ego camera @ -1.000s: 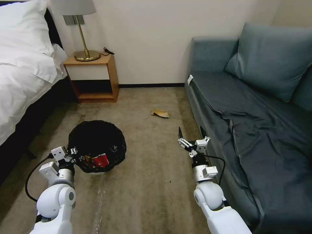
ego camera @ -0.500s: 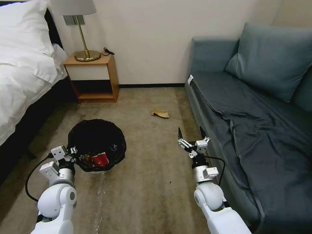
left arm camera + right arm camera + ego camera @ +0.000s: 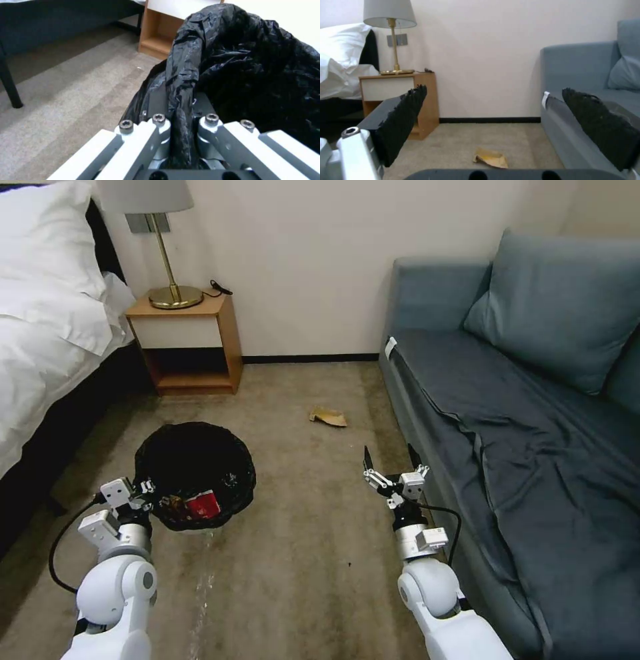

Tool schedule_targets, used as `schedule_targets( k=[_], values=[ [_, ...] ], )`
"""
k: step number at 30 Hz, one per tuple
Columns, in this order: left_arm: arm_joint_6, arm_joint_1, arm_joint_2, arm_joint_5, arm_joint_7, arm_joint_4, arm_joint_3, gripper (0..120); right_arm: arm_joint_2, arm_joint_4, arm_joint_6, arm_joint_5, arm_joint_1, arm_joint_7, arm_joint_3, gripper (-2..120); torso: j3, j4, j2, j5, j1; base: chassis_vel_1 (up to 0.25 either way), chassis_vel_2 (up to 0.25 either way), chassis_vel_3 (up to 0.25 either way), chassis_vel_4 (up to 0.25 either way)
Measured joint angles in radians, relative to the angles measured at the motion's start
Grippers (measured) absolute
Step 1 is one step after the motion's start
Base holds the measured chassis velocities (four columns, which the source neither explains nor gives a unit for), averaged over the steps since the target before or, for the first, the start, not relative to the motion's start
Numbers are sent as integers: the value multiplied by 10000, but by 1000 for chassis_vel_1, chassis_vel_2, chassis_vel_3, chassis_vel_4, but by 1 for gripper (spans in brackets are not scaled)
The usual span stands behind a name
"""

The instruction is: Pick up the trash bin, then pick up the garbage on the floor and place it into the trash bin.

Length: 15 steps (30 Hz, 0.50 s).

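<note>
The left gripper (image 3: pixel 148 489) is clamped on the near rim of the bin (image 3: pixel 195 473), its fingers (image 3: pixel 159 120) pinching a fold of the black bag (image 3: pixel 233 62) (the wrist view shows the plastic squeezed tight between them). The bin sits low over the carpet (image 3: pixel 300 553), between the bed (image 3: pixel 47 347) and the sofa (image 3: pixel 520 433). Inside it lie a red packet (image 3: pixel 203 505) and a wrapper (image 3: pixel 175 505). The right gripper (image 3: pixel 389 460) hovers beside the sofa front, fingers spread wide and holding nothing. Ahead of it, well apart, a tan paper (image 3: pixel 328 416) lies on the carpet near the nightstand (image 3: pixel 187 340) and the wall
</note>
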Motion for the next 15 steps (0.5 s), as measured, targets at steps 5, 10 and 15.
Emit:
schedule_targets(
  k=[5,10,15],
  values=[
    [-11,-3,-12,13,-40,19,2,4,1,0,4,7,-76,-91,-5,100,0,1,0,0,0,-40,77,64,-56],
    [-66,-67,-16,65,-146,86,13,4,0,0,10,35,-149,-258,14,100,0,1,0,1,0,-78,64,64,-72],
    [-67,-128,-30,69,-152,113,48,4,12,-30,26,30,-203,-376,26,100,0,0,0,1,0,-84,73,74,-68]
  ],
)
